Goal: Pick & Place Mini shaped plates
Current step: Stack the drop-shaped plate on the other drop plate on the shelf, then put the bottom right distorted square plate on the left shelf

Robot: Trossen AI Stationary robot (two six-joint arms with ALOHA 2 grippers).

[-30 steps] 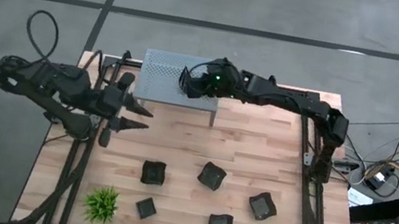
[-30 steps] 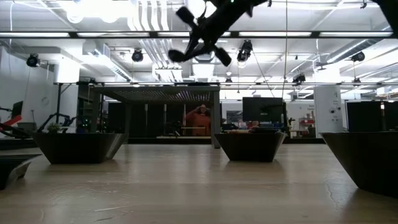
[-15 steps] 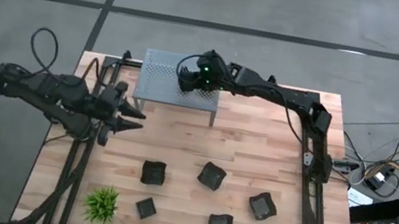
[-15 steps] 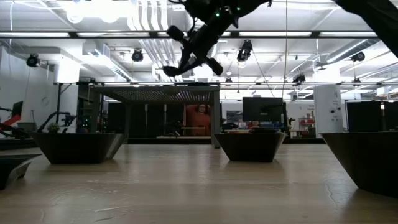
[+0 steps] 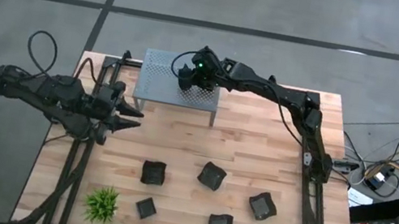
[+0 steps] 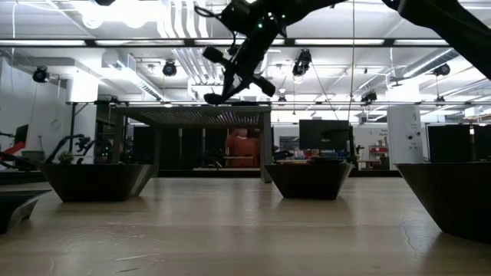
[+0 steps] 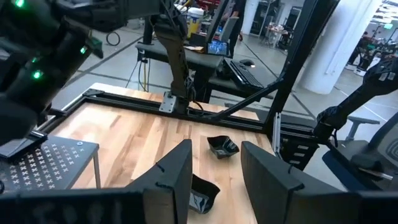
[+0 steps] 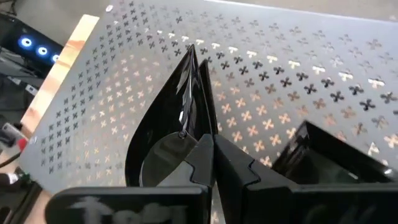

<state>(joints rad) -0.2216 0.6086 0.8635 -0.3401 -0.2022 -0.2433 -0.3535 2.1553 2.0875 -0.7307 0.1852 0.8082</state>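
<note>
Placement time on my end; I'm holding the right gripper (image 8: 208, 146) over the perforated grey shelf (image 5: 162, 81) at the far edge of the surface (image 5: 258, 151), and its jaws are pinched tight on the rim of a teardrop plate (image 8: 168, 134), which is hanging edge-on with its point aimed away from the wrist; the plate is just above the shelf top, not resting on it as far as I can tell from the low view.

What I'm thinking for doing this well: I'm lowering slowly until the plate's underside is meeting the metal, and leveling the wrist first so it isn't landing on its edge and tipping; these dishes look glossy and light, so I reckon a drop would send it skating on that sheet. I'm also minding the dark square dish (image 8: 329, 162) already sitting just beside the held one on the shelf; I'm keeping clear of it so I'm not nudging it when the jaws are letting go.

Left gripper (image 5: 126, 116) is waiting near the left side of the surface, jaws standing apart with nothing between them; the wrist view is showing wood and dark dishes through the gap.

Five more plates (image 5: 153, 172) are still sitting on the near half of the surface, close to the small green plant (image 5: 101, 203), so plenty is left to move.
</note>
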